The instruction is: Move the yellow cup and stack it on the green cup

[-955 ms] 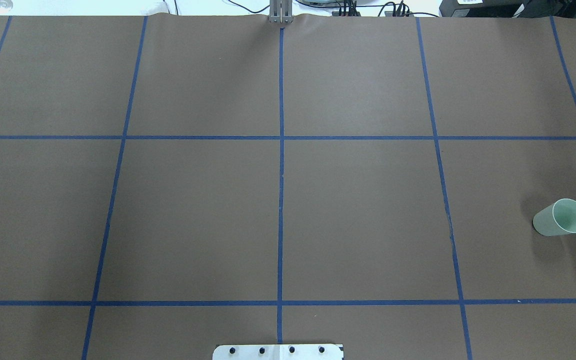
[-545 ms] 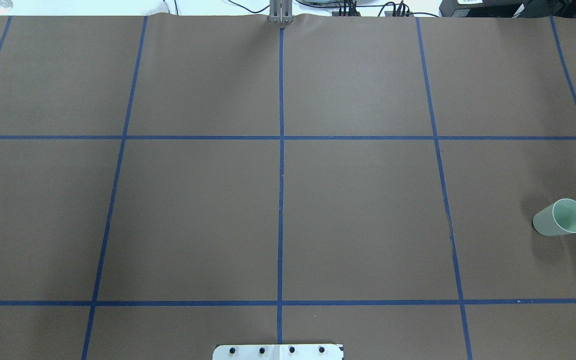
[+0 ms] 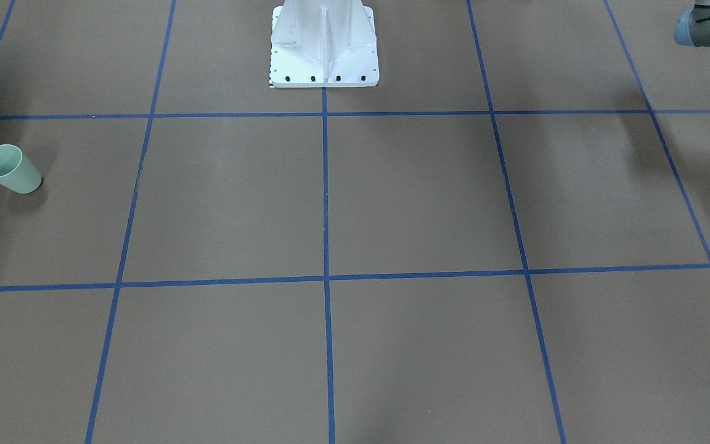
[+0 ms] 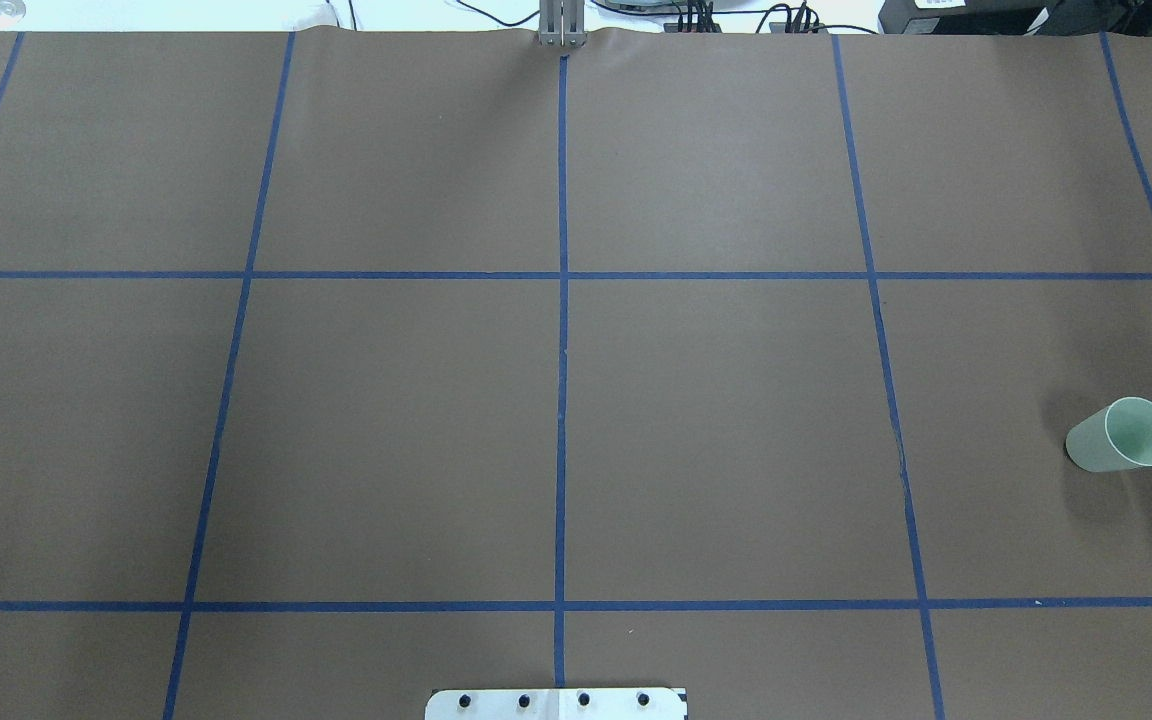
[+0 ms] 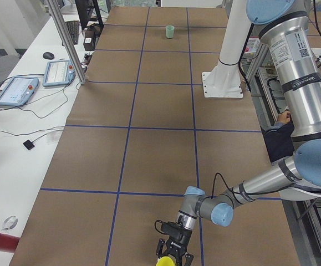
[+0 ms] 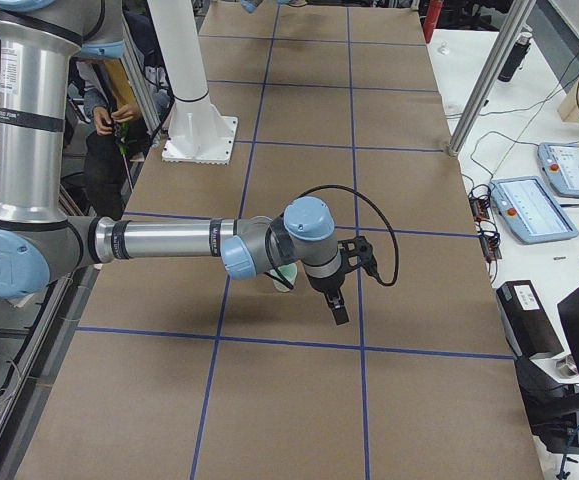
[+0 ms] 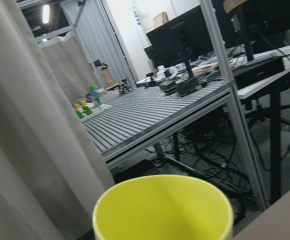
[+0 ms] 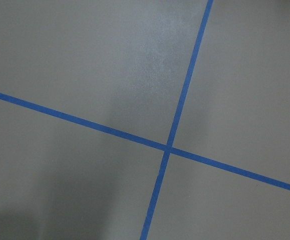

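Brown paper crossed by blue tape lines covers the table (image 4: 716,420), and most of it lies bare in our overhead view. We find the green cup (image 4: 1121,436) standing upright, mouth up, near the table's end on the robot's right. From the right-end camera, the right arm partly hides it.

The right gripper (image 6: 338,312) hangs above the paper just beside that cup, pointing down. We see it only from the right-end camera, and its wrist camera shows nothing but paper and a tape crossing, but its jaws stand wide open and hold nothing.

At the opposite end, the left gripper (image 5: 174,258) is at the yellow cup (image 5: 164,261). The cup's open rim fills the bottom of the left wrist view, but no fingers show there. Whether the jaws grip the cup or merely flank it, we cannot tell.
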Controlling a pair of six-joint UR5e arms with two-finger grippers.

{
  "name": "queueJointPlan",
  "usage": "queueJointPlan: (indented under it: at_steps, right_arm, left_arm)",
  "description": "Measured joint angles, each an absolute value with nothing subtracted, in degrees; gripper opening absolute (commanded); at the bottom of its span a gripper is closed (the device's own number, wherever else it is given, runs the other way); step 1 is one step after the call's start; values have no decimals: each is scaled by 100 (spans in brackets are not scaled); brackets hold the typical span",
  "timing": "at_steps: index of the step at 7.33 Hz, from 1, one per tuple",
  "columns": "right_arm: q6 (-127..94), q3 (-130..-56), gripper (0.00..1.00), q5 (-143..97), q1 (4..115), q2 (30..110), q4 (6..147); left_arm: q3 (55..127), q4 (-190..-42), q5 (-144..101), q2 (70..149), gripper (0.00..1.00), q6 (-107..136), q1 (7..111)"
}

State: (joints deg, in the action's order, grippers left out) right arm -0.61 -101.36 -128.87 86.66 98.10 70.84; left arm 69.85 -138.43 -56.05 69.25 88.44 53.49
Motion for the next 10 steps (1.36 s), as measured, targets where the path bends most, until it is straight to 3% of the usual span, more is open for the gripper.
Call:
queueJointPlan:
  at_steps: [3, 5, 10]
  right_arm:
    - [-187, -10137, 100, -12928, 8666, 9803, 7082]
    - [-382, -10140, 100, -12936, 8666, 9771, 7076]
    - [-472, -10159, 100, -13072, 8666, 9709, 7075]
  left_arm:
    - [7011, -16506, -5674, 7869, 7, 4900, 7046]
    - [7132, -16898, -5990, 8542, 7, 4403, 7234]
    - [7764, -17750, -10898, 9377, 0, 4362, 8203]
